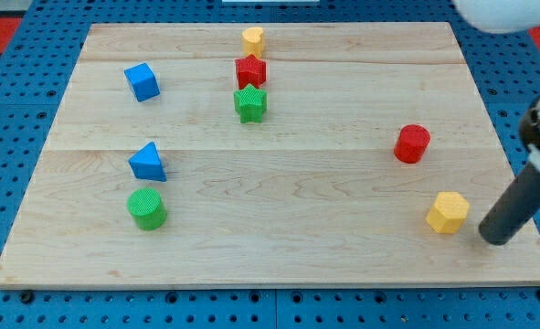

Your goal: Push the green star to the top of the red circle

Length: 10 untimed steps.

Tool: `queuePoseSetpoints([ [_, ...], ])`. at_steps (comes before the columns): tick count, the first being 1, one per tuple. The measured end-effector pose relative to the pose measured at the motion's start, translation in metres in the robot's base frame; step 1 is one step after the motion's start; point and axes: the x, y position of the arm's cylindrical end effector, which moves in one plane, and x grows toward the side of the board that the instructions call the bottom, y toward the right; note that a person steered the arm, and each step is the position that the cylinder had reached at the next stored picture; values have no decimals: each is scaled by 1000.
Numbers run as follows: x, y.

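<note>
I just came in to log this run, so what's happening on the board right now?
A single arm with a dark rod is pushing blocks on the wooden board. My tip rests near the view's bottom right, just right of the yellow hexagon and touching nothing. The green star sits untouched near the top centre, just below the red star, far to the left of the red circle. The push toward it hasn't begun.
</note>
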Motion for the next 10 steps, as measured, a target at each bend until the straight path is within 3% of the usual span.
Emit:
queuePoseSetpoints([
  [1, 3, -56],
  [2, 8, -64],
  [4, 0, -224],
  [6, -110, -335],
  [7, -179, -342],
  [8, -231, -311],
  [9, -241, -243],
  [10, -226, -292],
])
